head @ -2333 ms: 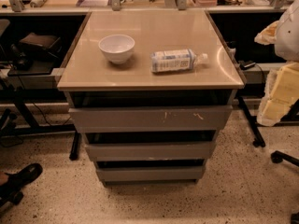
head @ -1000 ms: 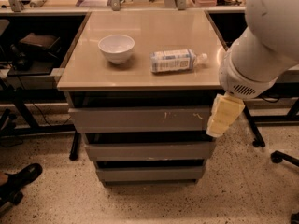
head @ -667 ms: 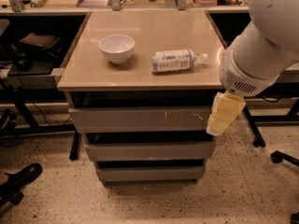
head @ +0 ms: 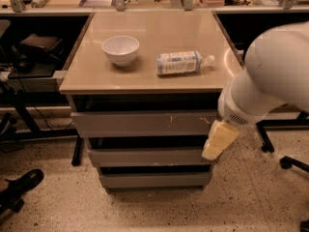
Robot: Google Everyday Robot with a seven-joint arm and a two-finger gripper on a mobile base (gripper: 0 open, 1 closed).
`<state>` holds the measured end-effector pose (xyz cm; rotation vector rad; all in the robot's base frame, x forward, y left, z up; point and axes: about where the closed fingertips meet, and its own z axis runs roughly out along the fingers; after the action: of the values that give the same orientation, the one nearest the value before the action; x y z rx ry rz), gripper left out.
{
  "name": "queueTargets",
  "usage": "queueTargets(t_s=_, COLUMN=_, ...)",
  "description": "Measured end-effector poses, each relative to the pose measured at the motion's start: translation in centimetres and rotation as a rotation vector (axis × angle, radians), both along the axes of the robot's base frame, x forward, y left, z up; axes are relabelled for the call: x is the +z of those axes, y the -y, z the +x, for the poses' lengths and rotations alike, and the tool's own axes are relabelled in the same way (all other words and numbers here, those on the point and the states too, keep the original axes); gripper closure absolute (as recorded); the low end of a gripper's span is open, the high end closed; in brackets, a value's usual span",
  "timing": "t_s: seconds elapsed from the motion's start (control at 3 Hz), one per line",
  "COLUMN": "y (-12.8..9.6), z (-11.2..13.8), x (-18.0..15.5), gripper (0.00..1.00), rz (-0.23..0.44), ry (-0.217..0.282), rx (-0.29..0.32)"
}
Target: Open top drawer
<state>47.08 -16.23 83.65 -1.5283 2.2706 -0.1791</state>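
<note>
Counter undisturbed. Lower now, centre right: claw near top drawer front's right end, open or closed impossible to tell. Not yet pulled.

Beige tabletop, glossy, carrying a white bowl upright on its left half. Right of the bowl, near but not touching, a clear plastic bottle on its side, cap end pointing away from the bowl. Far right of the bowl and lower, off the front edge, the gripper, pale yellow.
</note>
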Motion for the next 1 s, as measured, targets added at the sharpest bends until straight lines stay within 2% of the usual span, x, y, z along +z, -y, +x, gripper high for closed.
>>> queueTargets(t_s=0.33, y=-1.7, z=1.6, x=-6.4, gripper=0.0, rz=0.092, ry=-0.004, rx=-0.012)
queueTargets(t_s=0.67, y=-3.9, z=4.1, x=-10.0, gripper=0.0, rz=0.164, ry=0.024, rx=-0.012)
queueTargets(t_s=1.0, y=-4.1, z=4.6, x=-9.9, gripper=0.0, rz=0.176, ry=0.042, rx=-0.012)
